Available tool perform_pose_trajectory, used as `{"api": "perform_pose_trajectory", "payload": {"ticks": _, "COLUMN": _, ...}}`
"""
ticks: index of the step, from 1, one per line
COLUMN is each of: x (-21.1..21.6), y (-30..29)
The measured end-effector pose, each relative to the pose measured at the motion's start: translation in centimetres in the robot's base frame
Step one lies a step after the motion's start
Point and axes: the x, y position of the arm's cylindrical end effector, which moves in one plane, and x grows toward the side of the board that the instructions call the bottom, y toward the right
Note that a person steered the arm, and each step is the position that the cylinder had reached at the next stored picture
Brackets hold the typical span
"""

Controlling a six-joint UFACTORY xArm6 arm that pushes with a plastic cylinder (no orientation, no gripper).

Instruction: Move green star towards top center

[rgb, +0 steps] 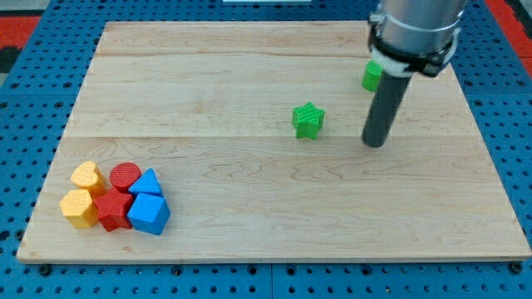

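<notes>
Green star (307, 120) lay on the wooden board (249, 216), a little to the right of the board's centre and in its upper half, standing free with bare wood all round it. Starting from the view's left: a tight cluster of six blocks sat near the board's bottom left corner. Leftmost were two yellow blocks, the upper yellow block (87, 177) and the lower yellow block (79, 208), the upper one heart-shaped, the lower one a hexagon. Next came a red cylinder (125, 175) at the top of the cluster, with a red star (111, 209) below it, touching the lower yellow block. On the cluster's right side were a smaller blue block (148, 183) above and a larger blue block (150, 213) below, pressed against the red star. Well apart from this group, past the green star, my tip (376, 144) was moving low over the board to the star's right and slightly lower, near it but not touching. Behind the rod, toward the view's top right, a second green block (371, 76) was partly hidden by the rod and the arm's grey housing (414, 33); it was a cylinder. The arm carried no jaws, only the rod.
</notes>
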Motion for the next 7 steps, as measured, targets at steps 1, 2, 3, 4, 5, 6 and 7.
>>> {"api": "perform_pose_trajectory", "payload": {"ticks": 1, "x": -0.6, "y": -8.9}}
{"api": "perform_pose_trajectory", "payload": {"ticks": 2, "x": -7.0, "y": -11.6}}
{"api": "perform_pose_trajectory", "payload": {"ticks": 3, "x": -11.0, "y": -11.6}}
{"api": "perform_pose_trajectory", "payload": {"ticks": 4, "x": -5.9, "y": -11.6}}
{"api": "perform_pose_trajectory", "payload": {"ticks": 5, "x": -0.5, "y": -8.9}}
{"api": "perform_pose_trajectory", "payload": {"ticks": 6, "x": -0.6, "y": -3.2}}
{"api": "perform_pose_trajectory", "payload": {"ticks": 7, "x": -5.5, "y": -5.9}}
